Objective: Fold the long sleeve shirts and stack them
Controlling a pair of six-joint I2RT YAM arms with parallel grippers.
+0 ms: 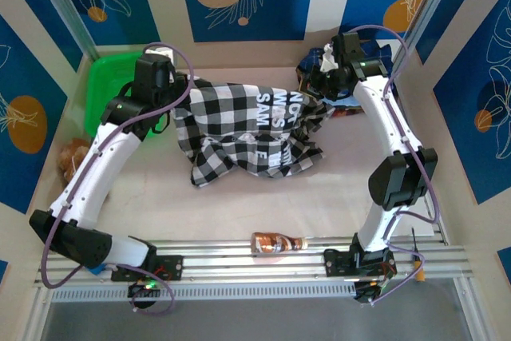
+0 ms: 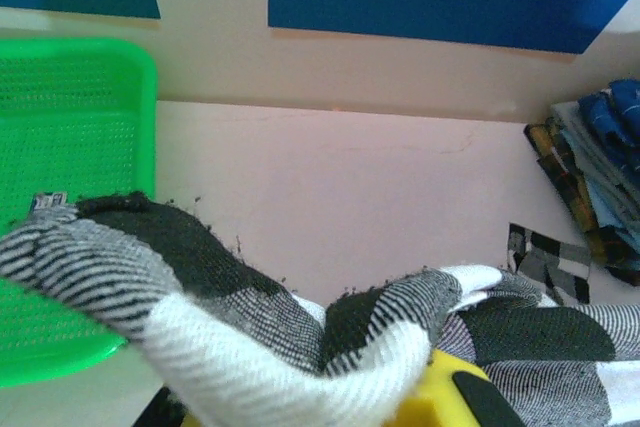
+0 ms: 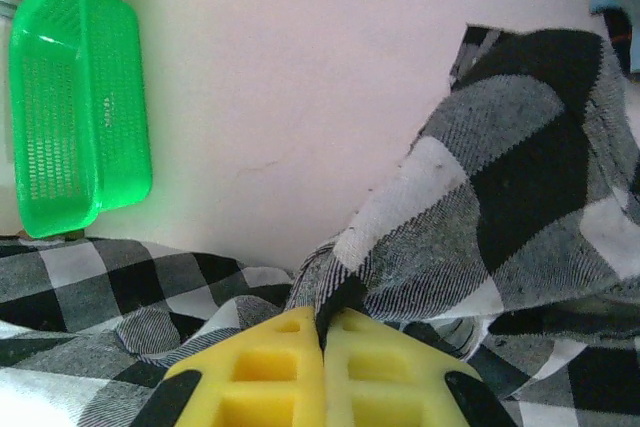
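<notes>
The checked shirt (image 1: 239,129) hangs across the middle of the table (image 1: 239,213), its far edge lifted and its lower part bunched on the surface. The left claw (image 1: 174,93) is closed on the shirt's edge at 10 o'clock. The right claw (image 3: 323,332) is clamped tight on cloth at 2 o'clock. The pile of folded shirts (image 2: 600,167) sits at 1 o'clock, just beyond the right claw, and the green basket (image 1: 104,89) is out at 10 o'clock. This looks like the spreading step, with no fold made yet. Next, the claws likely need to draw apart evenly and lay the shirt flat, clear of the pile.
</notes>
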